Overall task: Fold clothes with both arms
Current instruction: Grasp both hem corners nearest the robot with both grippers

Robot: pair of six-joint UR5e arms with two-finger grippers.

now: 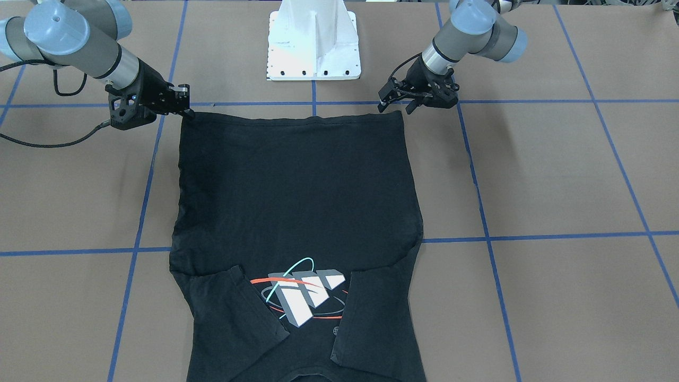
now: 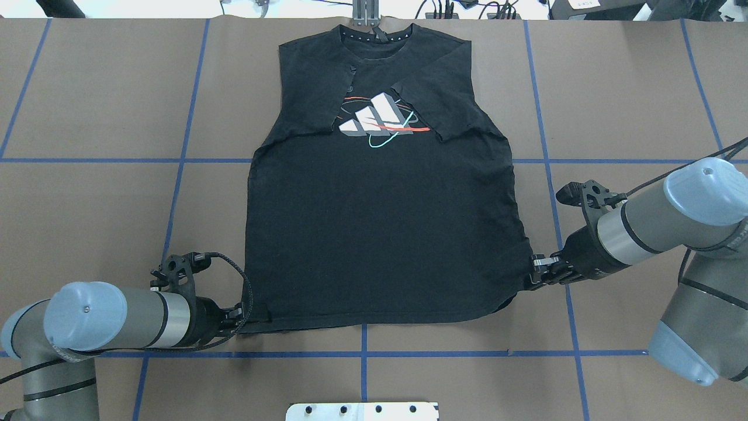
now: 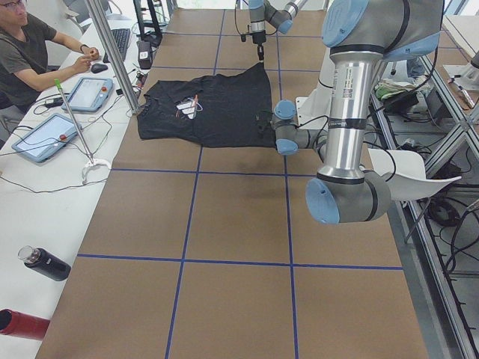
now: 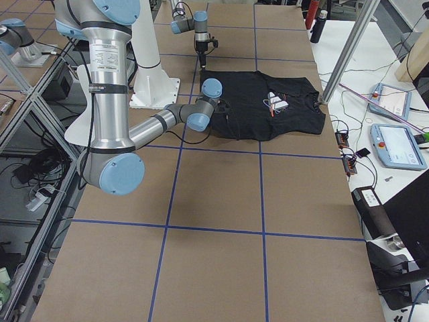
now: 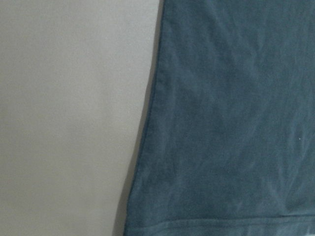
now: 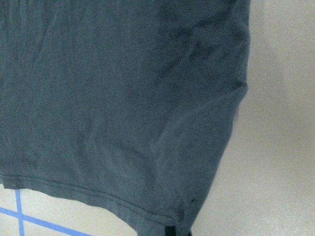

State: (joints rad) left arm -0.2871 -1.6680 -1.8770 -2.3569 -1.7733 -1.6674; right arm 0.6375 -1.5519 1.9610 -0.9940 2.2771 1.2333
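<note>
Shirt (image 2: 380,234) flat on table (image 2: 87,204), print up, sleeves folded in, hem toward robot.
Left gripper (image 1: 397,105) stands parted at one hem corner, holding nothing; right gripper (image 1: 186,110) appears pinched on the other corner.

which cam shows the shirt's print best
Overhead exterior: the print on the T-shirt is upright and sharp. Front-facing shows it upside down, side views tiny, wrist cameras not at all.
</note>
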